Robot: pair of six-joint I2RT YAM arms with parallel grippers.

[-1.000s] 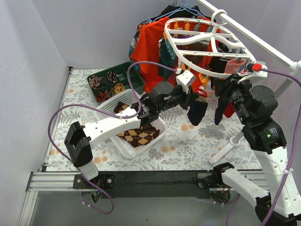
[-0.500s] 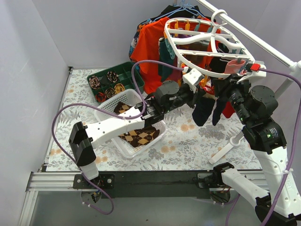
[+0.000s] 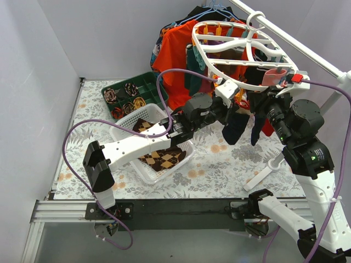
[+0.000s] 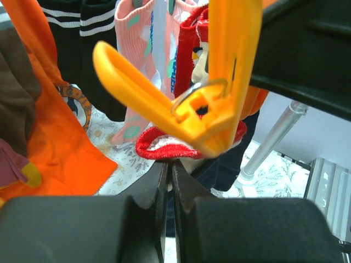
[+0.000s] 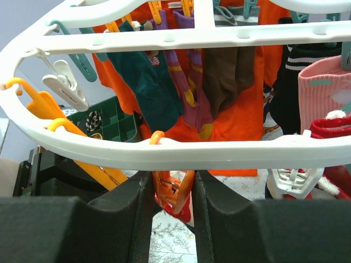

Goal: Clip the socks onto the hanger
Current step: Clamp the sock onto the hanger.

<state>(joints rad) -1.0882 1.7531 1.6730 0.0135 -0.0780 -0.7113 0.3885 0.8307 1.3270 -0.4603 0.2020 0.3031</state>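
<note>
The white oval hanger [image 3: 236, 46] hangs from the rail at upper right, with orange and teal clips and several socks on it. My left gripper [image 3: 227, 93] is just under its near rim, shut on a navy sock with a red cuff [image 3: 235, 129] that dangles below. In the left wrist view the gripper [image 4: 169, 175] pinches the red cuff [image 4: 175, 148] right under an open yellow-orange clip [image 4: 208, 104]. My right gripper [image 3: 264, 101] is beside it; its jaws [image 5: 173, 192] squeeze an orange clip [image 5: 174, 189] under the hanger rim [image 5: 219, 156].
A white basket [image 3: 123, 134] holds argyle socks [image 3: 159, 158]. A green tray [image 3: 143, 81] of rolled sock bundles is behind it. An orange T-shirt [image 3: 175, 55] hangs at the back. The white rail [image 3: 307, 49] and its stand foot [image 3: 263, 171] are on the right.
My left gripper has carried the navy sock a little right and up, still just under the hanger's rim beside the right gripper. The right arm has stayed put.
</note>
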